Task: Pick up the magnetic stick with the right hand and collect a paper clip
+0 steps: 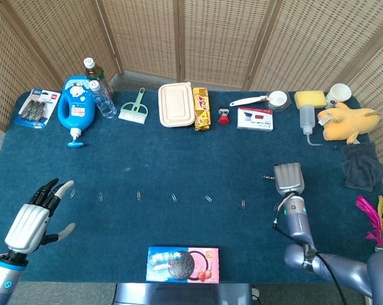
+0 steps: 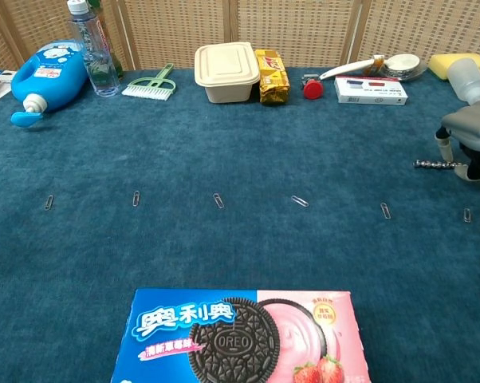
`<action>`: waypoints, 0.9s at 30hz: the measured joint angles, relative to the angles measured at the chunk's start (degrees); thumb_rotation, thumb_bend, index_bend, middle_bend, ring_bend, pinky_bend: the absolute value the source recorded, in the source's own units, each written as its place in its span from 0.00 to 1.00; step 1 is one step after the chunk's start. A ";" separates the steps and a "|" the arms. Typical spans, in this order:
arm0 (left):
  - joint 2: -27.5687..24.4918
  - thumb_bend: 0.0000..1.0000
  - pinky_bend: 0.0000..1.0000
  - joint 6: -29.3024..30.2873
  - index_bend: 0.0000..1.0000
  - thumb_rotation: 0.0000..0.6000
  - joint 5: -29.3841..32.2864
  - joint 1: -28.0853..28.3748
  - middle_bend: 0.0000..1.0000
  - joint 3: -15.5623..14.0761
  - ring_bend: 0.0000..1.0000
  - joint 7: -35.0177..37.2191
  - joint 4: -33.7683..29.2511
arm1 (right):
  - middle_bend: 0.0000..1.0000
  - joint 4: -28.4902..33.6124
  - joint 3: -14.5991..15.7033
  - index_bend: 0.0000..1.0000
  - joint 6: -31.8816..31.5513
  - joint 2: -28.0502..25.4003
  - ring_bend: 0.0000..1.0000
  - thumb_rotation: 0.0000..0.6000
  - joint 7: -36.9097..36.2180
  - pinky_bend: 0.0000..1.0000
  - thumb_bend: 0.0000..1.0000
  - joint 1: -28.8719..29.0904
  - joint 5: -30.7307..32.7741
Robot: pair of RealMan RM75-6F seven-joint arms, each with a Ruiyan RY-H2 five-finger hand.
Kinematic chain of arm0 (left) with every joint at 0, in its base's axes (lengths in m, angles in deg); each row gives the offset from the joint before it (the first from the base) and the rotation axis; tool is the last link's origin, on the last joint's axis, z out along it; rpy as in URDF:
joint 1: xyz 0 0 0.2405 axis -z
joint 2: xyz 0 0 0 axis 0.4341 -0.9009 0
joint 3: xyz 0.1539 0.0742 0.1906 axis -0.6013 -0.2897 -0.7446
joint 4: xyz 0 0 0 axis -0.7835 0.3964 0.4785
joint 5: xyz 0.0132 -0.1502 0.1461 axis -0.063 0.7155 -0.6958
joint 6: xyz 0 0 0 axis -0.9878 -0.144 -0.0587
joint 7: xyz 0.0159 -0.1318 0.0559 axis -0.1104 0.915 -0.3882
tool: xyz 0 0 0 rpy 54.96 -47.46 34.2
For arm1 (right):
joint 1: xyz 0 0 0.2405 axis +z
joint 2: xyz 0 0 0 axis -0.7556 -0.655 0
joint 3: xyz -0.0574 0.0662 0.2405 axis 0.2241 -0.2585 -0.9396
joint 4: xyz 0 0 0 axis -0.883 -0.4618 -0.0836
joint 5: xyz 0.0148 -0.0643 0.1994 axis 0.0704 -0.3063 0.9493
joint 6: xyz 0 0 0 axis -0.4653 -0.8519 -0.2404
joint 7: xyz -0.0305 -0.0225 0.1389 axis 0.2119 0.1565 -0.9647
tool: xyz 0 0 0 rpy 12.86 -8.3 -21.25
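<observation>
At about eight o'clock on the blue cloth of the table [image 1: 179, 143], the left hand [image 1: 34, 216] hovers with its fingers spread and nothing in it. From there a row of paper clips runs toward three o'clock; the paper clip [image 2: 385, 211] second from the right end of that row lies closest on the stick's free side, with another [image 2: 466, 215] just past it, near the right hand.

The magnetic stick [image 2: 438, 165] lies flat at roughly four o'clock, a thin beaded metal rod pointing toward nine o'clock, its far end under the right hand [image 2: 468, 140]. That hand's fingers [image 2: 443, 139] curl down around the stick's end — the chest view shows them straddling it, but whether they pinch it or only touch the cloth beside it, I cannot tell.

The stick looks light, stiff and slick, and so thin and low on the pile that the fingertips will probably have to press into the cloth to get under it. The end under the hand seems the best place to hold it — that leaves the free length clear to sweep a clip, which should jump to the magnet at light contact.
</observation>
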 measured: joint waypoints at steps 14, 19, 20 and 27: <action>-0.13 0.42 0.10 0.19 0.02 1.00 0.29 -0.15 0.15 0.07 0.04 0.09 0.07 | 0.79 -0.63 -0.76 0.44 1.04 0.78 0.76 0.98 1.98 0.54 0.44 0.71 2.29; -0.11 0.42 0.10 0.12 0.02 1.00 0.25 -0.10 0.15 0.07 0.04 -0.01 0.02 | 0.80 -0.79 -1.07 0.45 1.20 0.97 0.76 0.98 1.75 0.54 0.44 0.77 2.59; -0.10 0.42 0.10 0.12 0.02 1.00 0.25 -0.09 0.15 0.08 0.04 -0.04 0.00 | 0.80 -0.79 -1.11 0.45 1.21 1.02 0.76 0.98 1.79 0.54 0.44 0.79 2.61; -0.11 0.42 0.10 0.14 0.01 1.00 0.46 -0.16 0.15 0.11 0.04 -0.07 0.05 | 0.80 -0.56 -1.53 0.47 1.26 1.20 0.77 1.00 2.19 0.54 0.44 1.08 3.53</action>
